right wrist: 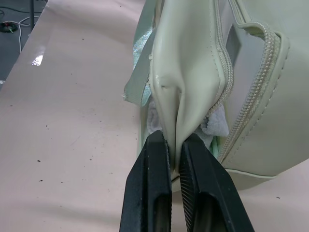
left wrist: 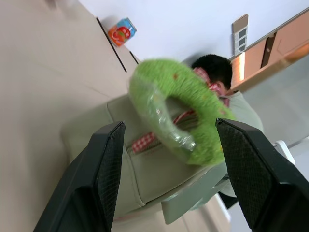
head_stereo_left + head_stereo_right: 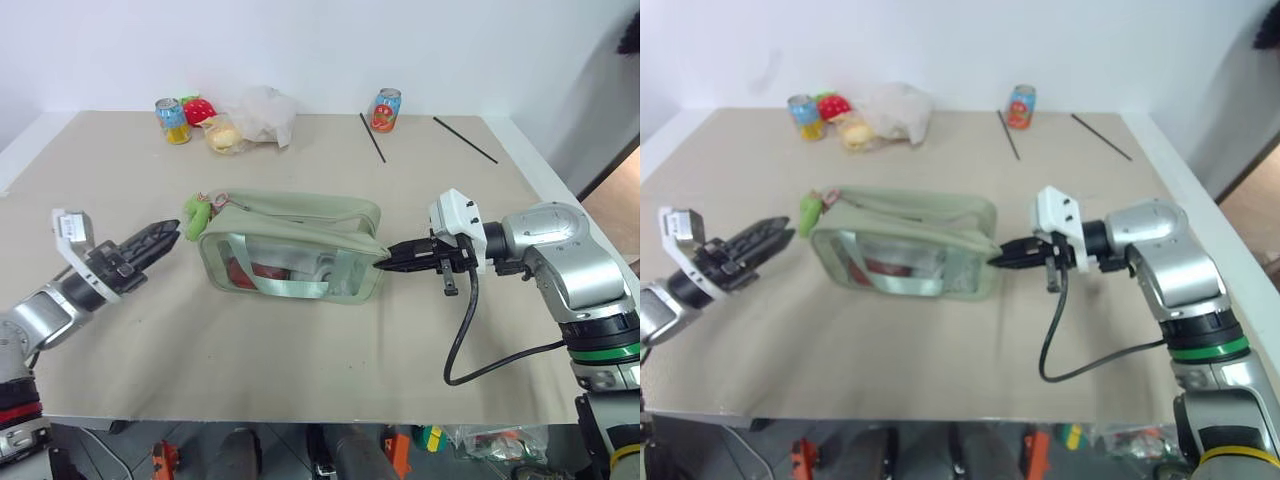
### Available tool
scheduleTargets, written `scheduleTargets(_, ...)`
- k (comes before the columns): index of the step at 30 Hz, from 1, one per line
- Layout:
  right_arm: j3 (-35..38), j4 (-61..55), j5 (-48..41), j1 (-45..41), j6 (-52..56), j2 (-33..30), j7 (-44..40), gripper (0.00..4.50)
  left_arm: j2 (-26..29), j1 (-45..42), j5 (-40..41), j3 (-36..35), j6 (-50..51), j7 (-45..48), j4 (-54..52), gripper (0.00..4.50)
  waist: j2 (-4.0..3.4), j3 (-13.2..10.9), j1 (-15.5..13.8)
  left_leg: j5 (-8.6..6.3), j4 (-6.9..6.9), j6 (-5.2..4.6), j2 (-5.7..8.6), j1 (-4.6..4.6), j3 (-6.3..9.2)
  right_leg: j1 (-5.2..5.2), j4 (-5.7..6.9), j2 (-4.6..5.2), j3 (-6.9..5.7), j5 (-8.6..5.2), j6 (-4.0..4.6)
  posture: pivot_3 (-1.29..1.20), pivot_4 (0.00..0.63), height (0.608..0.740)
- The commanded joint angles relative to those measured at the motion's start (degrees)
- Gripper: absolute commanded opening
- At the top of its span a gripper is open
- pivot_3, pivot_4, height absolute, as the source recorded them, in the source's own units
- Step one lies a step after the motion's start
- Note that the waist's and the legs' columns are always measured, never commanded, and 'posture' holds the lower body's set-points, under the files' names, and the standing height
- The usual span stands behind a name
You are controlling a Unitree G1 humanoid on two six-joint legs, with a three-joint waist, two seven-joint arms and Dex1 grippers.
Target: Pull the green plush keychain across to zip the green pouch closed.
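The green pouch [image 3: 290, 245] lies lengthwise across the beige table [image 3: 300, 350], its right end pinched by the right gripper [image 3: 388, 258], while the green plush keychain [image 3: 195, 213] at its left end stands before the wide-apart fingers of the left gripper [image 3: 170, 232].

No text, brand, number or sign can be read here. The two drink cans at the back of the table, one [image 3: 386, 110] orange and blue and one [image 3: 173, 120] yellow and blue, carry printed labels, but their lettering is too small to make out.
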State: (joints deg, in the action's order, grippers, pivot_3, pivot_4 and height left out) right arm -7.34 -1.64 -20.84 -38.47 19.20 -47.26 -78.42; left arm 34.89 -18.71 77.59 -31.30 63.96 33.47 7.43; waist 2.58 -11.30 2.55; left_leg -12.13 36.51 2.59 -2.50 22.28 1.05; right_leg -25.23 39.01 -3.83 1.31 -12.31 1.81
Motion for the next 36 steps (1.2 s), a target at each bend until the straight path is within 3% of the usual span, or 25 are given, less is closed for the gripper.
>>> scheduleTargets(1,2.21,-2.56,-0.81,0.41,0.78,-1.41,0.3,0.08,-1.21,-1.66,1.08,0.47,-0.09,-0.99,-1.41,3.12,0.02,0.01,-0.01,0.0,0.01,0.01,0.02,0.0,0.0,0.0,0.0,0.01,0.0,0.0,0.0,0.0,0.15,0.74)
scheduleTargets(6,2.62,-3.71,-0.96,1.17,1.46,-1.57,0.91,0.08,-2.77,-4.41,0.91,1.12,-0.55,-1.77,-0.96,3.12,0.05,0.03,-0.02,0.01,0.02,0.01,0.04,0.04,0.02,0.0,0.0,0.02,-0.01,0.01,-0.01,0.0,0.15,0.74)
scheduleTargets(9,2.55,-3.81,-0.85,1.36,1.51,-1.59,1.15,0.0,-3.13,-6.15,1.01,0.9,-0.95,-2.38,-0.09,2.41,0.05,0.03,-0.02,0.01,0.02,0.01,0.06,0.04,0.01,0.0,0.0,0.04,0.01,0.01,-0.01,0.0,0.15,0.74)
scheduleTargets(12,2.52,-3.71,-0.73,1.38,1.42,-1.52,1.25,0.0,-3.0,-6.53,0.37,1.24,-1.02,-2.27,-0.78,1.21,0.05,0.03,-0.01,0.01,0.02,0.01,0.07,0.04,0.01,0.0,0.0,0.04,0.01,0.01,-0.01,0.0,0.15,0.74)
scheduleTargets(16,2.49,-3.49,-0.65,1.33,1.21,-1.48,1.23,0.0,-3.07,-6.2,0.82,1.2,-1.21,-2.13,-2.75,0.01,0.05,0.02,-0.01,0.01,0.02,0.01,0.07,0.04,0.01,0.0,0.0,0.04,0.02,0.01,-0.01,0.0,0.15,0.74)
scheduleTargets(30,1.51,-1.43,0.53,0.03,-0.33,-0.85,0.87,0.0,-4.33,-13.82,10.49,1.19,-2.67,-6.4,-8.16,0.01,0.06,0.02,-0.02,0.02,0.03,0.03,0.1,0.06,0.0,0.01,0.0,0.09,0.02,0.01,-0.02,0.0,0.15,0.74)
scheduleTargets(36,1.6,-1.3,0.76,0.07,-0.56,-0.7,1.24,0.0,-2.26,-14.47,6.03,7.83,-0.68,-5.97,-9.64,0.01,0.06,0.02,-0.01,0.02,0.03,0.04,0.15,0.04,0.02,0.02,0.0,0.1,0.04,0.02,-0.03,0.0,0.15,0.74)
